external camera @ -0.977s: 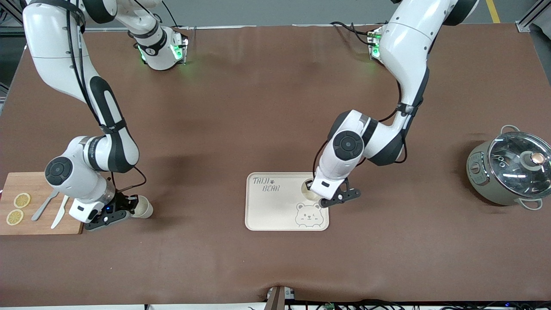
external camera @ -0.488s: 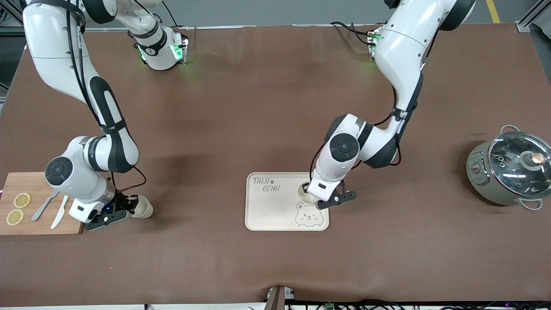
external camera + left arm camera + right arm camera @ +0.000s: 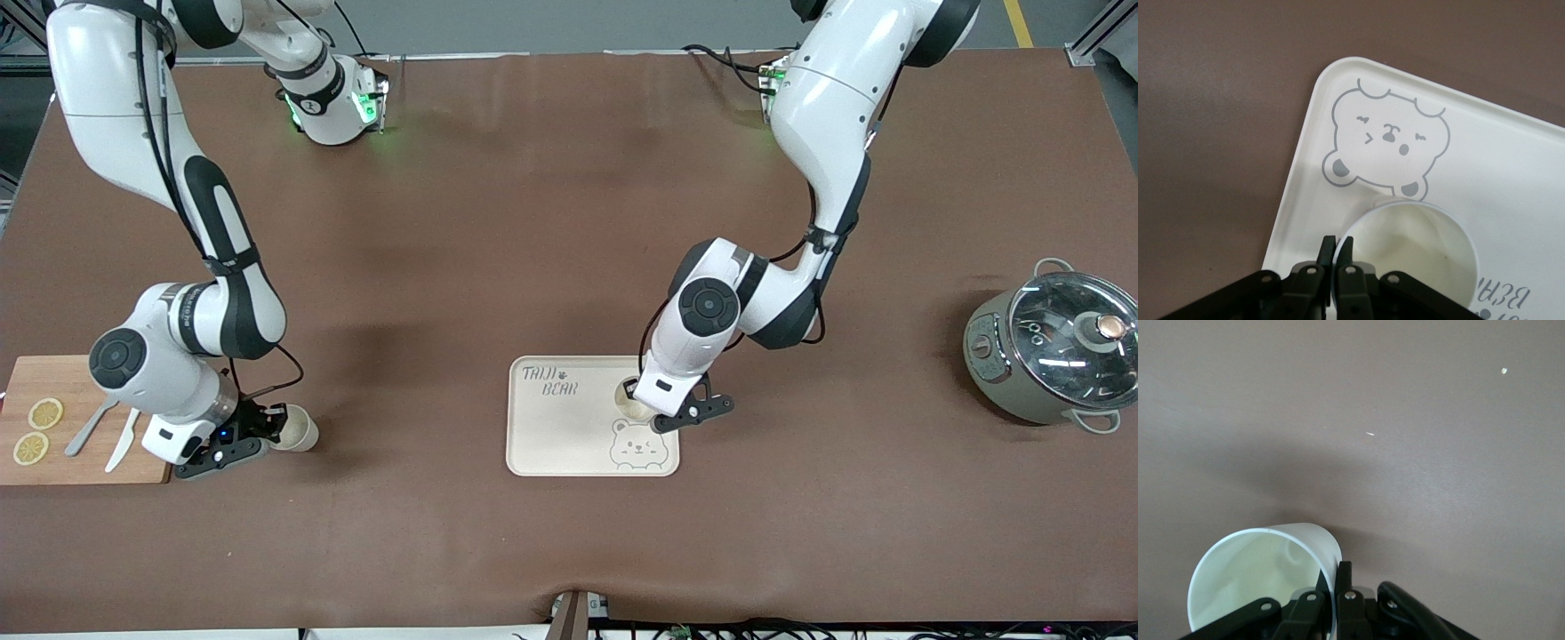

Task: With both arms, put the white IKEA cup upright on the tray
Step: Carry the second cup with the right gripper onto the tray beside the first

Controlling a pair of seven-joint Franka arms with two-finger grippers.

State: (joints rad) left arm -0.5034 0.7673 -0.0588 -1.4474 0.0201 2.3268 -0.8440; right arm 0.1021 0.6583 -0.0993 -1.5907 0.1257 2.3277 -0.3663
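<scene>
My left gripper [image 3: 642, 402] pinching rim of white cup [image 3: 633, 404], upright on tray [image 3: 556, 425] above bear face. Lower gently, keep level, then release. My right gripper [image 3: 263, 431] clamped on second cup's [image 3: 296, 429] rim beside cutting board [image 3: 82, 462]; keep upright.
</scene>
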